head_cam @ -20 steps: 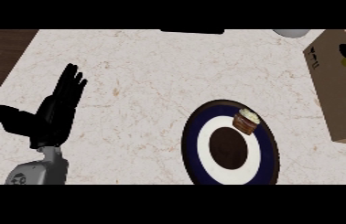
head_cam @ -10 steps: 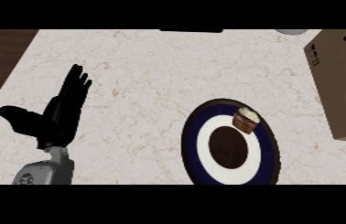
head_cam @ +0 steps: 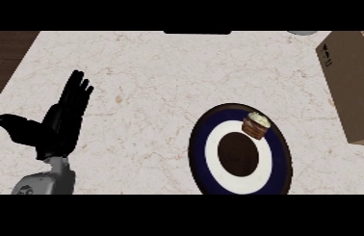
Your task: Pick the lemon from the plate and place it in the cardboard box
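Lemon (head_cam: 256,124) sits on plate (head_cam: 202,153), untouched; left hand (head_cam: 62,119) rests open; box (head_cam: 346,81) awaits; all remains undone.

Counter (head_cam: 171,76): pale veined marble look, smooth. Plate (head_cam: 201,155): glossy glazed. Box (head_cam: 347,81): matt brown cardboard.

Before me lies the pale marbled table (head_cam: 163,76); a dark wooden strip (head_cam: 14,49) borders its far left; a grey round thing (head_cam: 304,32) peeks at the far edge.
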